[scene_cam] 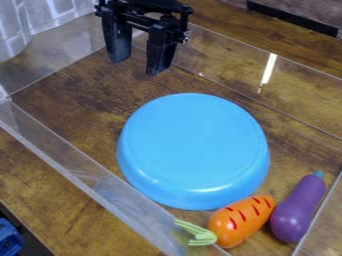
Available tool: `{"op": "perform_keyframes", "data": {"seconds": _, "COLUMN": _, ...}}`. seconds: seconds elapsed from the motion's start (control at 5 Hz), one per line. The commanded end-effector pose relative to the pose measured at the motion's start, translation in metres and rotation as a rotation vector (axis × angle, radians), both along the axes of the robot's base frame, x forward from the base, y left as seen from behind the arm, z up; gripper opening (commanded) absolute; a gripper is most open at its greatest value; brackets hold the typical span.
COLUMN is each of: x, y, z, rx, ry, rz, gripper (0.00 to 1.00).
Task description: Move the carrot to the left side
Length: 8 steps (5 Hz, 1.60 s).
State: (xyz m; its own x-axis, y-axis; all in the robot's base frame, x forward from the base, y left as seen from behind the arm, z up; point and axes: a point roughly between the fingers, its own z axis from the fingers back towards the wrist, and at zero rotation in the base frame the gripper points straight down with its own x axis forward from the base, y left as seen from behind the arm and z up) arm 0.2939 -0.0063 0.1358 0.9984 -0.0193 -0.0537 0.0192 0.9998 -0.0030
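The carrot (235, 221) is a stubby orange toy with dark grooves and a light green top. It lies on the wooden table at the bottom, just right of centre, touching the front rim of the blue plate (193, 150). The purple eggplant toy (297, 208) lies right beside it on its right. My gripper (140, 47) hangs at the far top, well behind the plate and far from the carrot. Its black fingers (160, 52) are spread apart and hold nothing.
Clear plastic walls (80, 170) fence the table on the left and front, and another runs along the back right (267, 60). Bare wood (67, 100) lies left of the plate. The plate is upside down in the middle.
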Motion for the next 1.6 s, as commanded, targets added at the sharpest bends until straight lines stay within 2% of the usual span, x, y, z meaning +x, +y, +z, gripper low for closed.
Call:
{"op": "perform_keyframes", "data": {"seconds": 0.0, "x": -0.004, "y": -0.009, "z": -0.006, "rx": 0.004, "ry": 0.011, "rz": 0.007, "gripper": 1.0}}
{"op": "perform_keyframes", "data": {"seconds": 0.2, "x": -0.01, "y": -0.014, "z": -0.019, "rx": 0.008, "ry": 0.022, "rz": 0.015, "gripper": 1.0}}
{"op": "perform_keyframes", "data": {"seconds": 0.4, "x": -0.026, "y": -0.037, "z": -0.036, "rx": 0.011, "ry": 0.021, "rz": -0.023, "gripper": 1.0}}
{"op": "perform_keyframes", "data": {"seconds": 0.6, "x": -0.028, "y": -0.053, "z": -0.049, "rx": 0.012, "ry": 0.012, "rz": -0.067, "gripper": 1.0}}
{"op": "perform_keyframes", "data": {"seconds": 0.8, "x": -0.034, "y": -0.081, "z": -0.06, "rx": 0.016, "ry": 0.001, "rz": -0.131, "gripper": 1.0}}
{"op": "perform_keyframes", "data": {"seconds": 1.0, "x": -0.037, "y": -0.104, "z": -0.072, "rx": 0.018, "ry": -0.016, "rz": -0.101, "gripper": 1.0}}
{"op": "perform_keyframes", "data": {"seconds": 1.4, "x": -0.033, "y": -0.153, "z": -0.106, "rx": 0.046, "ry": -0.037, "rz": -0.081, "gripper": 1.0}}
